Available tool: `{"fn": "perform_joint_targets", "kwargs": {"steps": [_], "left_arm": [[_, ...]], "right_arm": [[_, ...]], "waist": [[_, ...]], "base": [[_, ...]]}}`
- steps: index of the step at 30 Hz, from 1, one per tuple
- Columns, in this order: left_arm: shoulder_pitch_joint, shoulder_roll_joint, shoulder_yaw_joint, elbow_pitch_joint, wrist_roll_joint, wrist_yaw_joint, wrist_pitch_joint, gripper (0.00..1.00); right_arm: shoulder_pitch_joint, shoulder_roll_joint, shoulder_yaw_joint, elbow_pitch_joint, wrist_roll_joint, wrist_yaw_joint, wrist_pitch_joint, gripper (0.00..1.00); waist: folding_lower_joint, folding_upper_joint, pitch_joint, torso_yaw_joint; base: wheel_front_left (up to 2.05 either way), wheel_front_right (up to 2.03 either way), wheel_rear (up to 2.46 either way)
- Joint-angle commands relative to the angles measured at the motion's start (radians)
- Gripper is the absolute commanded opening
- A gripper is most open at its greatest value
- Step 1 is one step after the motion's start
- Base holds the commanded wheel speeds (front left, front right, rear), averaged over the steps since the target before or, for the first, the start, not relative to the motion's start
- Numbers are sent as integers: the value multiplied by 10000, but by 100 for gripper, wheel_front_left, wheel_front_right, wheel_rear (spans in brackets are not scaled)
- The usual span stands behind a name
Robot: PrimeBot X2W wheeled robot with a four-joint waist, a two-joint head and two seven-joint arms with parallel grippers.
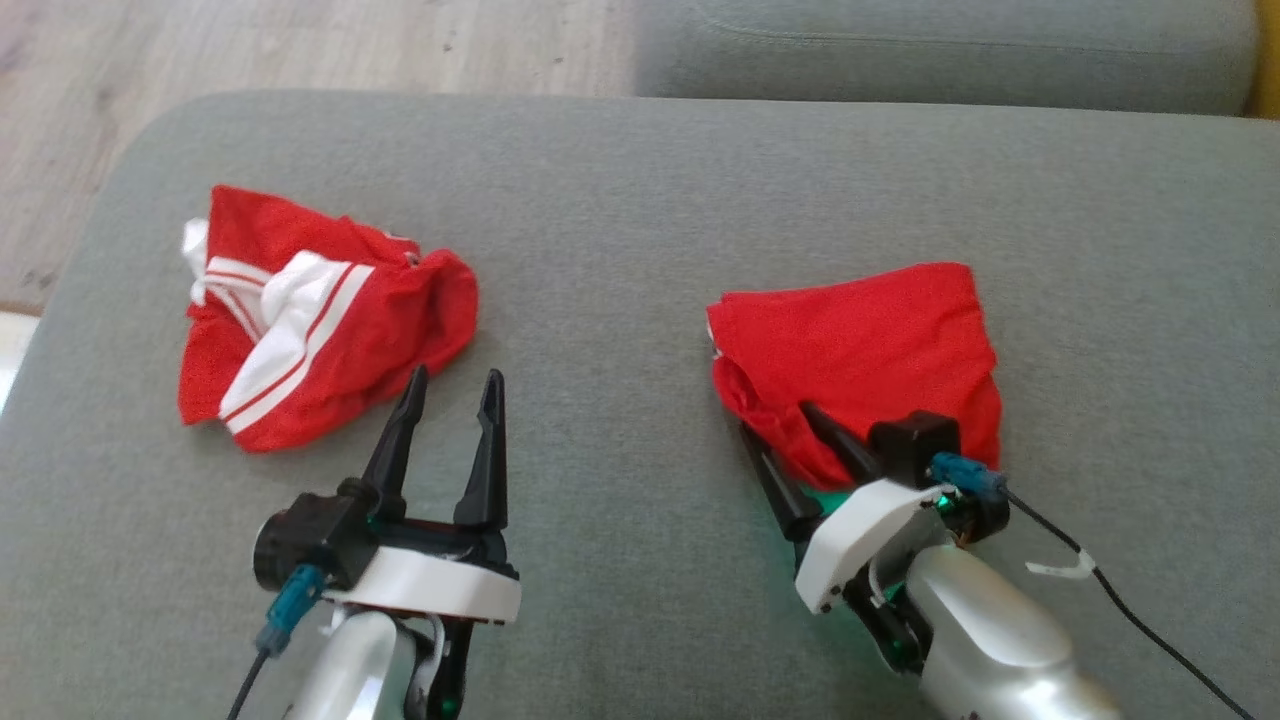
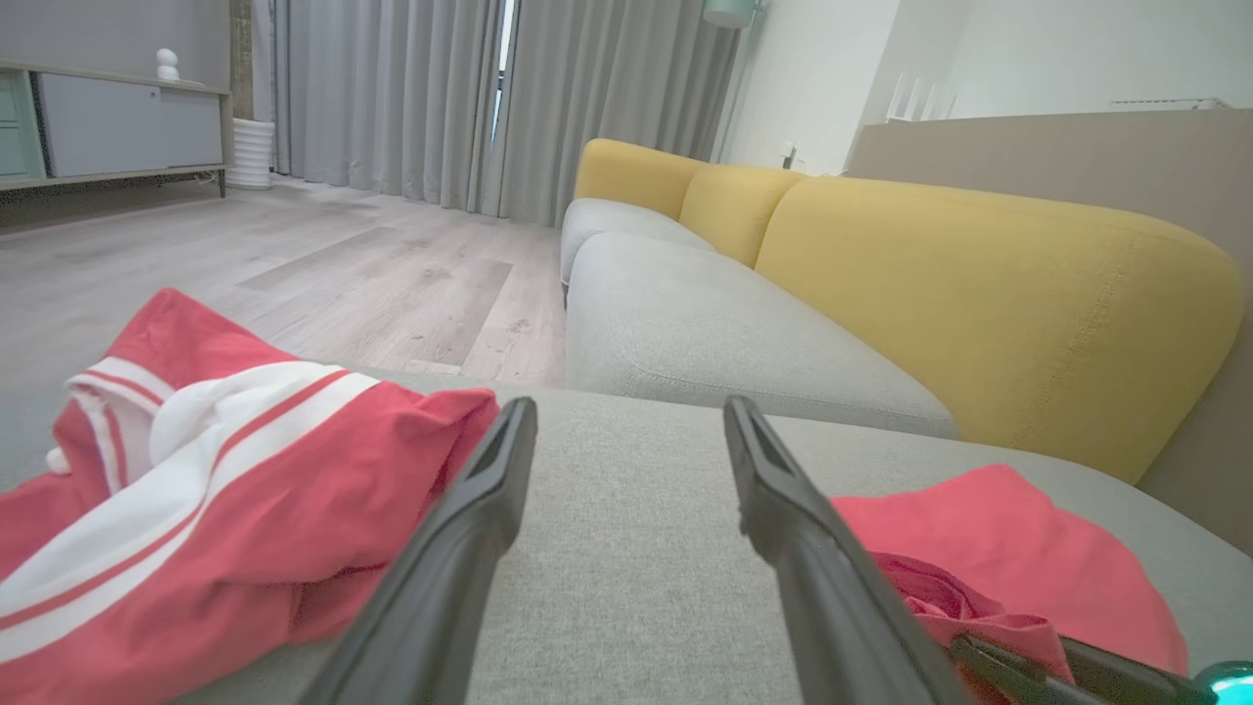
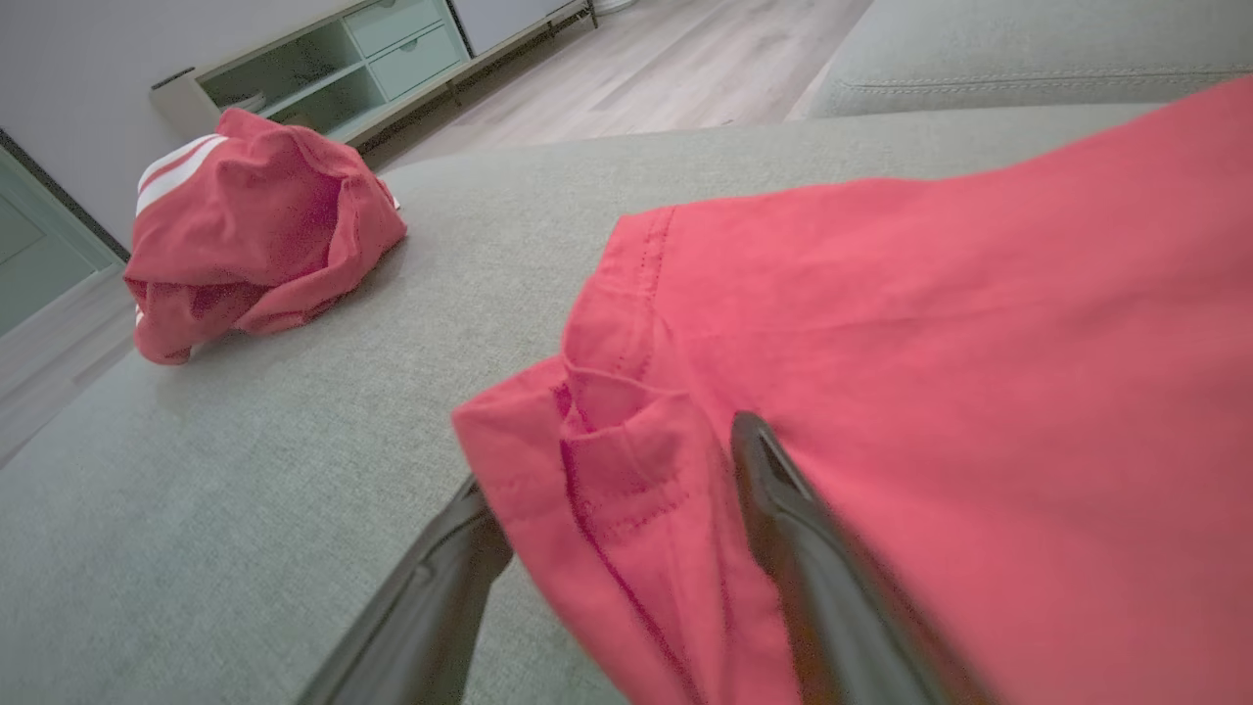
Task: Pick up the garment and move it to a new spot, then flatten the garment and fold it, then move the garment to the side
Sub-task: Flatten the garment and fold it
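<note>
A folded plain red garment [image 1: 860,340] lies on the right part of the grey seat cushion [image 1: 640,200]. My right gripper [image 1: 776,420] is at its near left corner, open, with the hemmed corner [image 3: 607,460] draped loosely between the two spread fingers; one finger [image 3: 783,519] lies on top of the cloth, the other [image 3: 440,587] beside it on the cushion. My left gripper [image 1: 456,376] hovers open and empty over bare cushion, just right of a crumpled red garment with white stripes [image 1: 300,320]. The left wrist view has the striped garment [image 2: 196,490] at left and the folded one [image 2: 998,548] at right.
The cushion's rounded left edge drops to a wooden floor [image 1: 200,50]. A second grey seat [image 1: 950,50] lies behind, with yellow backrests [image 2: 979,294] along it. A black cable [image 1: 1130,610] trails from my right wrist. Bare cushion separates the two garments.
</note>
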Motion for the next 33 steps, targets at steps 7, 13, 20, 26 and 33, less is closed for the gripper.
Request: {"fn": "perform_joint_targets", "kwargs": {"steps": [7, 13, 20, 26, 33], "left_arm": [[-156, 35, 541, -443, 75, 49, -51, 100], [-152, 35, 652, -455, 140, 2, -51, 100], [-197, 35, 869, -722, 196, -45, -51, 100], [-233, 35, 851, -1099, 165, -87, -51, 100], [-252, 35, 702, -1606, 198, -129, -51, 100]], "right_arm": [[-163, -298, -202, -1009, 325, -7, -268, 100], [-56, -460, -399, -1835, 391, -7, -312, 100], [360, -698, -2554, -3329, -645, -7, -417, 100], [1572, -259, -5016, -4903, -2246, -7, -426, 100], [2422, 96, -5983, -5882, -3103, -7, -427, 100]], "waist": [[0, 0, -89, -607], [0, 0, -118, -973], [0, 0, -129, -1467], [0, 0, -74, -1741], [0, 0, 216, -1842]], "base": [[0, 0, 0], [0, 0, 0], [0, 0, 0], [0, 0, 0], [0, 0, 0]]}}
